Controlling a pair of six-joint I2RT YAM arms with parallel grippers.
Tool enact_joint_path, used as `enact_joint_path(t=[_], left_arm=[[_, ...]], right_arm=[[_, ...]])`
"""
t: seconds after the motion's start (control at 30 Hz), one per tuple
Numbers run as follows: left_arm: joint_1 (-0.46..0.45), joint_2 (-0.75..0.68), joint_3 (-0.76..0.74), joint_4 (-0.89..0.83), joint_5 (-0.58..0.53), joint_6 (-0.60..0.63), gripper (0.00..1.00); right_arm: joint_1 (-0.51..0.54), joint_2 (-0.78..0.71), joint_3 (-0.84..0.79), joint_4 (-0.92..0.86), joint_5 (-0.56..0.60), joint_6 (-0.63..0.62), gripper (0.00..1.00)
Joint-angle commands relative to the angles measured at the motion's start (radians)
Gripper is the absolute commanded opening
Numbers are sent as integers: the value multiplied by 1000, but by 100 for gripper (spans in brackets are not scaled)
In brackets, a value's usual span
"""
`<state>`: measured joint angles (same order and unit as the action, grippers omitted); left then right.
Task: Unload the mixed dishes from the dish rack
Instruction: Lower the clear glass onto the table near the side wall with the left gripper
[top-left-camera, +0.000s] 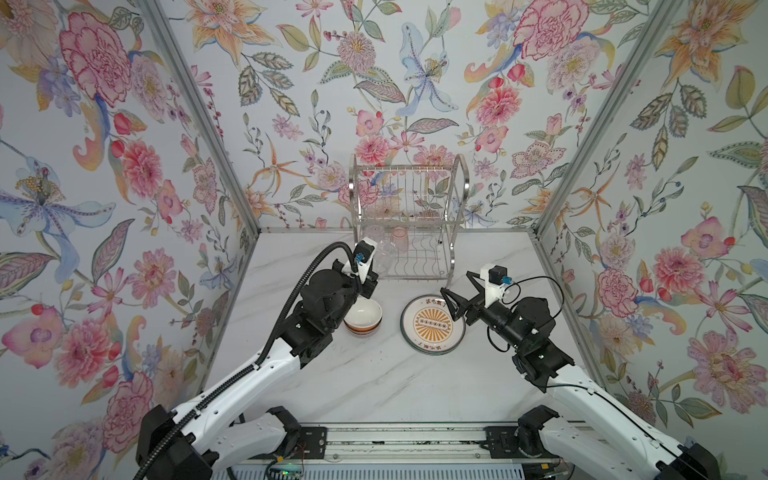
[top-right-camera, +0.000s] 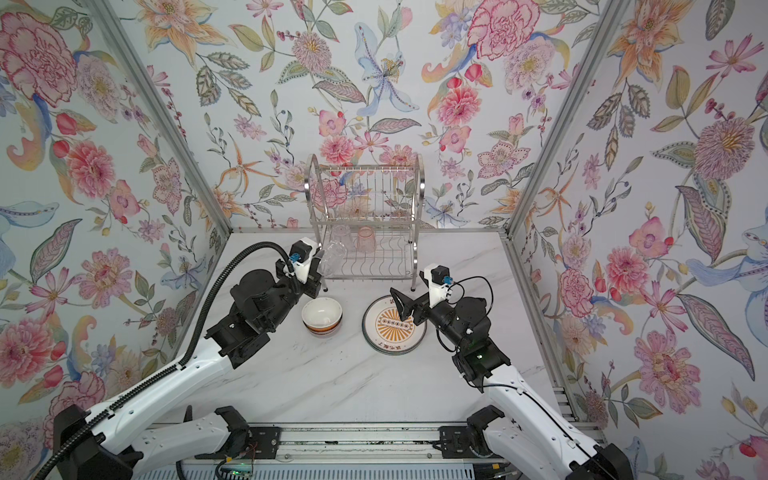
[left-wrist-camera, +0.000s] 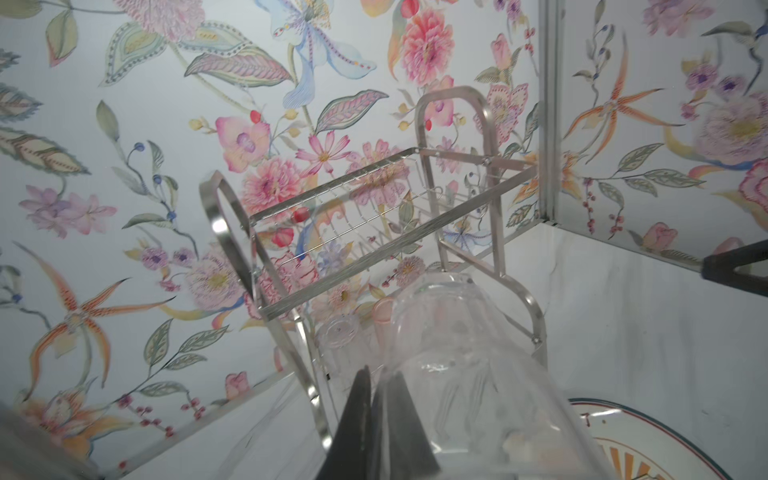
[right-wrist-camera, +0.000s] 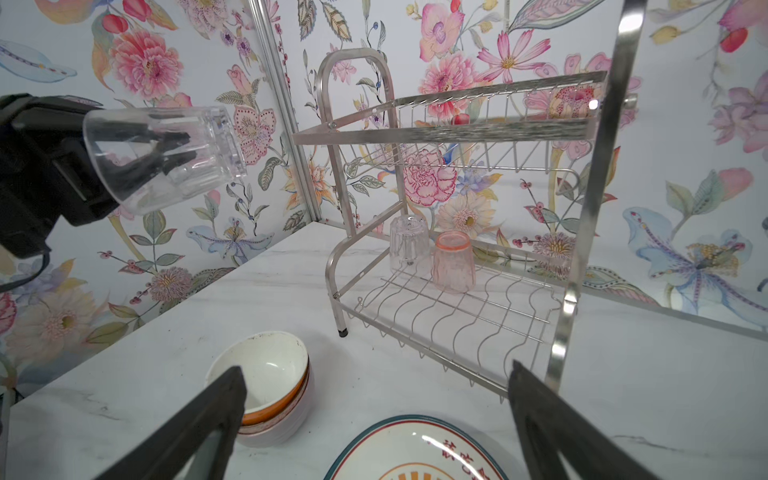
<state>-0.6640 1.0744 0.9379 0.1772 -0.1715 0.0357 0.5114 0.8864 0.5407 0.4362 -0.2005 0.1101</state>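
The steel dish rack (top-left-camera: 407, 168) (top-right-camera: 365, 168) (right-wrist-camera: 457, 133) stands at the back of the marble table. My left gripper (top-left-camera: 380, 261) (left-wrist-camera: 380, 374) is shut on the wall of a clear glass (top-left-camera: 385, 251) (top-right-camera: 332, 254) (left-wrist-camera: 457, 332) (right-wrist-camera: 162, 153), held tilted in the air off the rack's front left corner. On the lower shelf a second clear glass (right-wrist-camera: 409, 241) and a pink glass (top-left-camera: 400, 239) (right-wrist-camera: 453, 262) stand upside down; the upper shelf is bare. My right gripper (top-left-camera: 457, 291) (top-right-camera: 409, 291) (right-wrist-camera: 376, 368) hangs open over the plates, holding nothing.
In front of the rack, stacked bowls (top-left-camera: 363, 318) (right-wrist-camera: 266, 382) with an orange one showing sit left of stacked plates (top-left-camera: 432, 324) (right-wrist-camera: 415, 453) topped by the orange sunburst one. Floral walls close in the table (top-left-camera: 374, 382) on three sides.
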Motion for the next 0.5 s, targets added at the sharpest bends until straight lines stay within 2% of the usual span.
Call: enact_joint_path(t=[0.0,0.07,0.27,0.33,0.47], left_arm=[[84,-48,68,-220,-62,-96,0],[157,-53,105,-313,-34,-132,0],[319,32,234,-606,-78,-133,0],[371,75,262,-675,-98,-140,0],[497,166,314,-768,-48,-136,0]], right_arm=[[38,5,-27,89,43,-123,99],[51,20,-32,139,38,-136,99],[78,97,20,156,-17,-166,99],[87,124,32,169,-41,-161,99],[101,182,58,185,-52,-150,99]])
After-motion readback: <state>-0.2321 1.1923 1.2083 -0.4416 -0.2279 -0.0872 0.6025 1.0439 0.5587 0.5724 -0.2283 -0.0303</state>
